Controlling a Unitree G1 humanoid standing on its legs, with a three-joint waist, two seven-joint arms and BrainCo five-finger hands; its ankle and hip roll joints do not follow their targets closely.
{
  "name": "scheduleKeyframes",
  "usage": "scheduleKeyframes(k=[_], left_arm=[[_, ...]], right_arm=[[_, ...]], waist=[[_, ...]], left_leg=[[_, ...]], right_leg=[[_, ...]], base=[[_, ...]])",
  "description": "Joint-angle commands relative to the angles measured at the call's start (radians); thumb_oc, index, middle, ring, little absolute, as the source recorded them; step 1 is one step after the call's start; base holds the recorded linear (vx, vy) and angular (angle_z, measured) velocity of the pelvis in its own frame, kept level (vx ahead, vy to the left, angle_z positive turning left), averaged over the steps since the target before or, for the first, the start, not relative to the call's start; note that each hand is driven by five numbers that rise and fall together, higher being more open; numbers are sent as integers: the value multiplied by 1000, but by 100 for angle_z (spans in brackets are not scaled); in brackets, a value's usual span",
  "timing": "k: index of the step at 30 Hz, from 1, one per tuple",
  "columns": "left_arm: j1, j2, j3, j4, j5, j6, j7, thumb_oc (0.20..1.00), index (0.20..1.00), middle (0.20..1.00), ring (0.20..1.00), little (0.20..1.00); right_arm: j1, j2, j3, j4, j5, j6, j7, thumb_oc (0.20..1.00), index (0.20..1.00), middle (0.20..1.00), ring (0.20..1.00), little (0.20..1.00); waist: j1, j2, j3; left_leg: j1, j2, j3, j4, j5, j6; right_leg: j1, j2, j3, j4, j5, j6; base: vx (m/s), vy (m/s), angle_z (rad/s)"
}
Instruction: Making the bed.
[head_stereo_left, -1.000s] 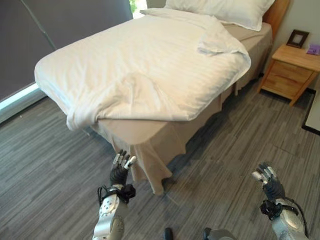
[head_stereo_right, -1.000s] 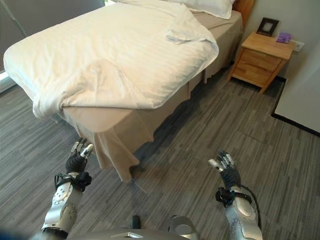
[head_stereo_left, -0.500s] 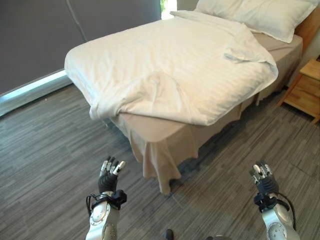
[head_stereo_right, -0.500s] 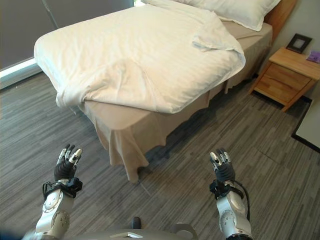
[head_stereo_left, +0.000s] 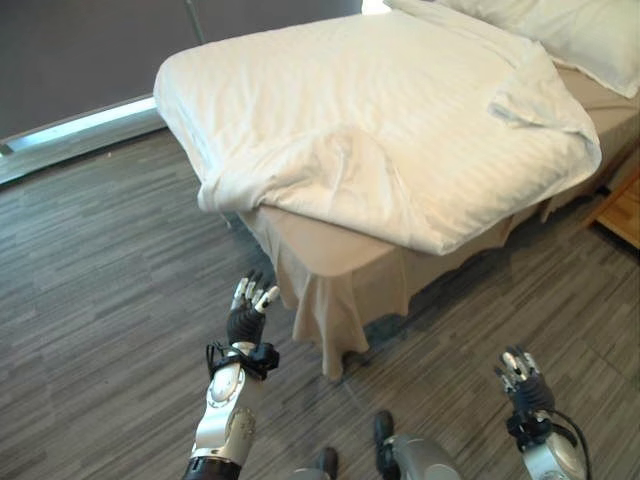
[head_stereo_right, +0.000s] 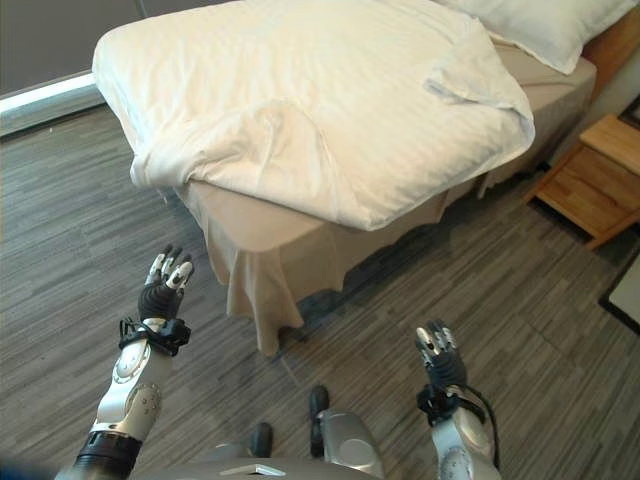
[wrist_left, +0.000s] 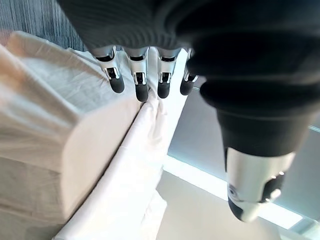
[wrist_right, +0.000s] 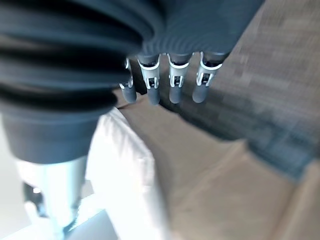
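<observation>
**Approach to the bed's foot corner, both hands empty**

Left eye view: the camera has swung left since a second ago, so the nightstand (head_stereo_left: 625, 205) is nearly cut off. The duvet (head_stereo_left: 380, 120) lies askew on the bed, baring the beige sheet (head_stereo_left: 335, 245) at the near foot corner.

Right eye view: left hand (head_stereo_right: 163, 290) raised, right hand (head_stereo_right: 437, 358) low, both well short.

Wrist views: fingers (wrist_left: 141, 82) relaxed, holding nothing; likewise right fingers (wrist_right: 175, 82).

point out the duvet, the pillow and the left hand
duvet (head_stereo_right: 300, 90), right eye view, middle of its striped top
pillow (head_stereo_right: 545, 25), right eye view, its near half at the head of the bed
left hand (head_stereo_right: 163, 290), right eye view, dark cover on the back of the open hand
</observation>
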Motion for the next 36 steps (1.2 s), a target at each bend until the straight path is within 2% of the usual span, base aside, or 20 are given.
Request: scheduleKeyframes(k=[1,2,8,9,12,16,17,19,20,21,22,23,24,25,26,27,28,29,34,36], left_arm=[[-52,21,25,-68,-43,-57,1,1000,1000,1000,1000,1000],[-50,19,20,-78,-58,-49,2,1000,1000,1000,1000,1000],[-9,41,106,-146,-20,-73,49,1000,1000,1000,1000,1000],[18,90,189,-184,163,-74,115,1000,1000,1000,1000,1000],[38,92,238,-242,204,-95,129,1000,1000,1000,1000,1000],[22,175,336,-281,380,-96,177,1000,1000,1000,1000,1000],[-64,295,370,-236,514,-78,217,1000,1000,1000,1000,1000],[-128,351,361,-196,586,-73,256,1000,1000,1000,1000,1000],[-320,542,263,-28,725,-25,256,1000,1000,1000,1000,1000],[-403,623,200,45,743,-13,230,1000,1000,1000,1000,1000],[-427,630,181,63,741,-19,233,1000,1000,1000,1000,1000],[-647,807,4,209,778,-20,185,1000,1000,1000,1000,1000],[-826,857,-160,328,833,10,194,1000,1000,1000,1000,1000],[-850,856,-183,339,831,8,196,1000,1000,1000,1000,1000],[-1072,873,-419,470,917,8,188,1000,1000,1000,1000,1000],[-1100,870,-445,482,914,5,189,1000,1000,1000,1000,1000],[-1322,903,-676,574,1020,16,157,1000,1000,1000,1000,1000],[-1424,874,-753,663,1008,34,145,1000,1000,1000,1000,1000],[-1614,791,-768,889,866,59,180,1000,1000,1000,1000,1000],[-1768,791,-848,1011,854,77,156,1000,1000,1000,1000,1000]], right_arm=[[-52,-49,-30,-32,41,-69,-7,1000,1000,1000,1000,1000],[-53,-48,-37,-46,61,-71,-11,1000,1000,1000,1000,1000],[-18,-68,-45,-53,21,-51,7,1000,1000,1000,1000,1000],[3,-59,-60,-49,28,-45,10,1000,1000,1000,1000,1000],[23,-33,-77,-46,48,-42,19,1000,1000,1000,1000,1000],[74,-2,-92,-53,47,-31,53,1000,1000,1000,1000,1000],[92,-11,-83,-42,23,-16,83,1000,1000,1000,1000,1000],[100,-7,-70,-49,13,-10,97,1000,1000,1000,1000,1000],[106,-27,-38,-25,16,4,127,1000,1000,1000,1000,1000],[108,-43,-26,-27,20,12,135,1000,1000,1000,1000,1000],[106,-35,-31,-27,20,12,135,1000,1000,1000,1000,1000],[106,-70,-8,-28,28,24,164,1000,1000,1000,1000,1000],[98,-83,17,-26,36,21,173,1000,1000,1000,1000,1000],[97,-76,12,-25,36,21,174,1000,1000,1000,1000,1000],[82,-106,40,-26,54,3,181,1000,1000,1000,1000,1000],[81,-96,36,-25,54,3,181,1000,1000,1000,1000,1000],[65,-127,56,-19,53,-3,187,1000,1000,1000,1000,1000],[51,-131,67,-16,59,-1,187,1000,1000,1000,1000,1000],[49,-131,87,-35,80,3,178,1000,1000,1000,1000,1000],[68,-143,95,-22,60,18,185,1000,1000,1000,1000,1000]], waist=[[27,-41,1],[32,-48,-8],[43,-30,-21],[55,-26,-22],[55,-21,-31],[41,-14,-57],[24,-12,-68],[20,-18,-70],[-11,-19,-72],[-27,-14,-75],[-19,-19,-73],[-59,-8,-70],[-79,-4,-63],[-73,-9,-64],[-109,-1,-48],[-101,-9,-50],[-133,4,-35],[-144,1,-25],[-192,-21,5],[-218,-36,24]], left_leg=[[55,86,178,19,121,-64],[40,144,219,-79,116,-58],[31,178,154,-215,207,-86],[27,176,137,-223,211,-95],[50,169,142,-266,209,-94],[92,152,165,-313,188,-88],[103,145,180,-313,173,-82],[105,143,192,-313,167,-79],[105,142,218,-313,166,-76],[105,140,228,-313,157,-76],[104,140,229,-313,157,-76],[91,137,247,-313,157,-75],[80,138,257,-313,158,-75],[75,138,257,-313,161,-75],[46,140,269,-313,167,-74],[39,139,270,-313,171,-74],[3,139,279,-313,179,-75],[-22,140,284,-313,185,-75],[-102,148,315,-313,203,-78],[-145,155,328,-313,214,-84]], right_leg=[[120,-32,-4,-157,115,94],[154,-49,-18,-178,101,99],[190,-51,13,-199,73,99],[206,-53,26,-211,66,102],[216,-50,40,-215,66,103],[215,-51,69,-223,67,109],[208,-53,85,-223,72,117],[203,-55,95,-223,74,121],[184,-55,118,-223,91,133],[177,-54,128,-223,89,139],[175,-54,129,-223,89,139],[149,-57,145,-223,102,153],[128,-57,150,-223,109,160],[123,-57,150,-223,112,159],[79,-56,166,-223,128,167],[72,-56,167,-223,130,167],[23,-56,178,-223,150,175],[-8,-56,184,-223,161,179],[-117,-46,221,-220,196,185],[-167,-43,229,-223,218,192]], base=[[188,3,32],[192,3,31],[177,59,5],[143,75,-40],[155,102,-29],[129,147,-25],[91,120,-30],[53,112,-29],[15,100,-23],[15,99,-19],[-13,100,-23],[-62,107,-26],[-72,104,-24],[-128,86,-14],[-107,45,-16],[-200,92,-26],[-174,58,-32],[-208,79,-32],[-79,23,-41],[-35,-29,-22]])
